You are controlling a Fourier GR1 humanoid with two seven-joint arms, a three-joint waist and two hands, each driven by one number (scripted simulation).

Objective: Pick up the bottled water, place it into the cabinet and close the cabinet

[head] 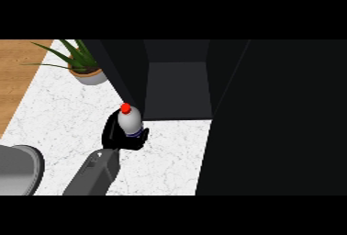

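The bottled water (131,122) is a pale bottle with a red cap (125,108). It stands upright in front of the open cabinet's (177,89) left front corner. My left hand (112,134) is shut on it, its black fingers curled round the lower half. The grey forearm comes in from the lower left. The cabinet's inside is dark with a bare grey floor. Its door (271,119) stands open on the right. The right hand does not show.
A potted plant (86,69) stands at the back left on the white marble counter (61,114). A grey rounded object (19,169) sits at the lower left edge. A wooden floor shows beyond the counter's edge at the far left.
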